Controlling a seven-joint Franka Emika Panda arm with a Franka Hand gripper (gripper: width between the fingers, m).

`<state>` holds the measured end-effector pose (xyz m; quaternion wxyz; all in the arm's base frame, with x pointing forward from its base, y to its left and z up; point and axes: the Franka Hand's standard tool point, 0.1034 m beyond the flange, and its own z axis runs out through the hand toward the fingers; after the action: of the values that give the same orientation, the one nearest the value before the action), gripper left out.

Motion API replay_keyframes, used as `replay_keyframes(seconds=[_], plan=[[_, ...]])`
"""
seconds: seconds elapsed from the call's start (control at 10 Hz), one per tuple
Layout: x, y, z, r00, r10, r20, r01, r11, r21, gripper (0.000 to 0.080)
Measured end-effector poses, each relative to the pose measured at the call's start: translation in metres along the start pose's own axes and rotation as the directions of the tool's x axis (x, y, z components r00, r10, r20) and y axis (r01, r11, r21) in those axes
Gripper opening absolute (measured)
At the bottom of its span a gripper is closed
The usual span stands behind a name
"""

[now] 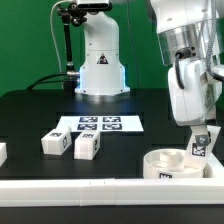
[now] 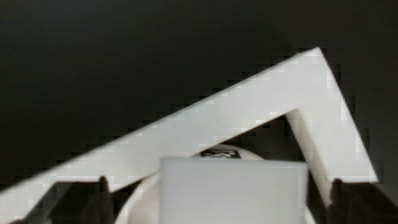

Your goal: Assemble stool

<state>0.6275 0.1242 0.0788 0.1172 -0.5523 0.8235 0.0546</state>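
My gripper (image 1: 199, 133) is opening around a small white leg block (image 1: 201, 143) with a black-and-white tag and leaves it upright in the round white seat (image 1: 172, 163) at the exterior view's lower right. In the wrist view the leg block (image 2: 228, 188) is between my dark fingers (image 2: 80, 203) of the gripper (image 2: 222, 200). A small part of the seat (image 2: 222, 152) shows past the block. Two more leg blocks (image 1: 54, 143) (image 1: 87, 146) lie on the black table, and another (image 1: 2, 153) sits at the exterior view's left edge.
The marker board (image 1: 100, 124) lies in the middle of the table. A white border rail (image 1: 90, 186) runs along the front edge; the rails meet in a corner (image 2: 306, 75) beside the seat. A white robot base (image 1: 100, 65) and a black stand (image 1: 68, 45) are at the back.
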Motion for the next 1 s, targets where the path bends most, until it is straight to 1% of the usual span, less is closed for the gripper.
replay_keyframes(seconds=[0.1, 0.3, 0.4, 0.5, 0.6, 0.7, 1.0], plan=[[0.002, -0.001, -0.005, 0.998, -0.062, 0.000, 0.062, 0.998, -0.009, 0.0639], [0.009, -0.008, -0.015, 0.980, -0.199, -0.003, 0.199, 0.980, 0.004, 0.0647], [0.011, -0.012, -0.020, 0.964, -0.268, -0.004, 0.268, 0.963, 0.007, 0.0649], [0.009, -0.011, -0.027, 0.951, -0.309, 0.000, 0.309, 0.951, -0.009, 0.0649], [0.006, -0.009, -0.031, 0.945, -0.326, 0.007, 0.326, 0.944, -0.043, 0.0649], [0.006, -0.011, -0.030, 0.948, -0.319, 0.007, 0.320, 0.947, -0.033, 0.0649], [0.006, -0.010, -0.029, 0.947, -0.320, 0.007, 0.320, 0.947, -0.035, 0.0649]])
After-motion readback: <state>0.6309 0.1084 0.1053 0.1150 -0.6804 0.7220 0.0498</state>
